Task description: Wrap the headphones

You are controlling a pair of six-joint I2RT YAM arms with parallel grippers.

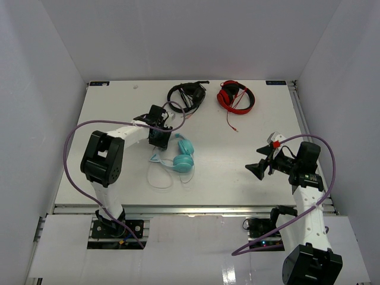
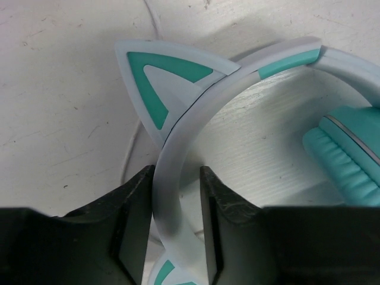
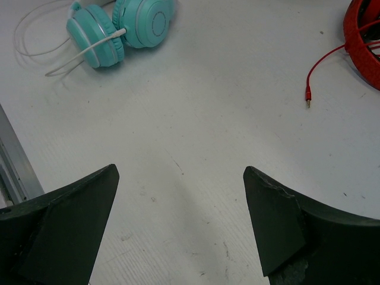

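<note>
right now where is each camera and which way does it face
top: above and behind, looking down on the table; left arm, right arm, bases at bottom.
left wrist: looks past left end effector at teal headphones, headband between its fingers.
right wrist: looks across the table; open right end effector at bottom.
shared: teal headphones in all.
</note>
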